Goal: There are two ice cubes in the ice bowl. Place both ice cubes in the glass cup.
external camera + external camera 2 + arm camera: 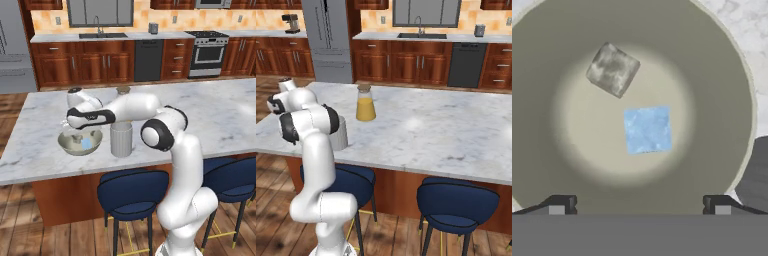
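ice bowl (722, 75) seen from above, blue ice cube (647, 129) centred, greyish ice cube (612, 69) beside it, jaws wide apart

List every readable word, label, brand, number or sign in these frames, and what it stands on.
None can be read in any view.
Orange-juice bottle: no label shows.
Glass cup, ice bowl, and both ice cubes, blue and grey: all unmarked.
Stove and coffee machine: any control markings are too small to read.
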